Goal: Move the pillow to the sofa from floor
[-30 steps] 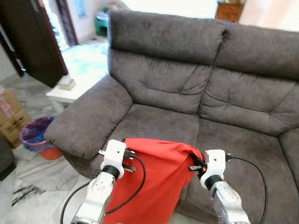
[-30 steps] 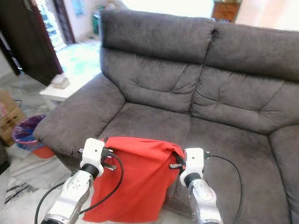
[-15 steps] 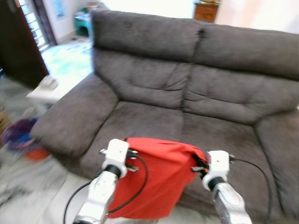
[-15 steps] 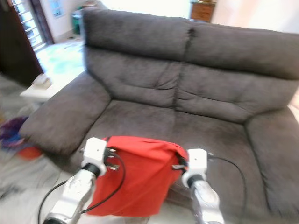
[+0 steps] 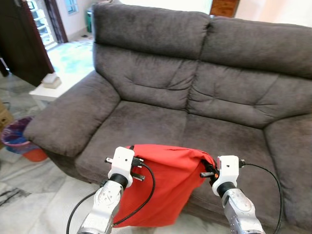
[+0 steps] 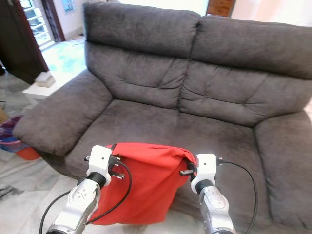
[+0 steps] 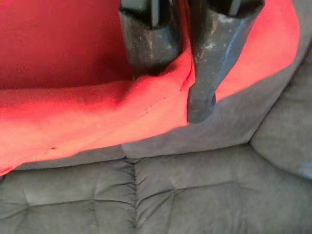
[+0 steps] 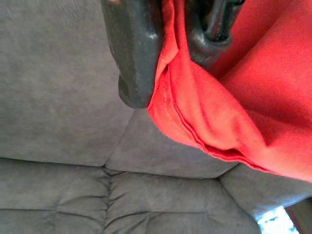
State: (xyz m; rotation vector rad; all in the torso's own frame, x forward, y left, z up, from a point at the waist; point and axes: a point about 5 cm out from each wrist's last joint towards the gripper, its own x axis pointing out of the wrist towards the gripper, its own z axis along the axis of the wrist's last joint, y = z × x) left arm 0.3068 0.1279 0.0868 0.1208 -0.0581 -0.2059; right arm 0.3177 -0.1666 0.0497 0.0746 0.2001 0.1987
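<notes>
Landmark: the dark grey two-seat fabric sofa [image 5: 195, 92].

Far left of the sofa, beyond its left armrest: dark wooden door [image 5: 22, 44], small white side table [image 5: 46, 90] with a pale box-like item [image 5: 50, 80] on top, just beside the armrest. In front of the table, on the marbled floor [image 5: 29, 195], an orange bin with a purple patterned liner [image 5: 22, 141], near the armrest's front end.

Left gripper [image 7: 180, 92] sits in front of the sofa's left seat cushion, white wrist block and black cable visible. Its two black fingers [image 7: 148, 39] are clenched on the upper left corner of the red soft fabric pillow [image 5: 163, 185]; wrist view shows red cloth pinched between them.

The pillow hangs between the two grippers, in front of the sofa's seat edge. Top edge level with the seat front, lower part drooping down over the sofa's front face toward the floor. Not lying on the seat. Whether the top rim touches the cushion: cannot tell.

Right gripper [image 8: 168, 73] is in front of the seat, near the seam between the two cushions, fingers [image 8: 134, 53] closed tight on the pillow's upper right corner, a red fold squeezed between them.

Behind the sofa's back, upper right: a brown wooden cabinet [image 5: 225, 7], partly hidden.
</notes>
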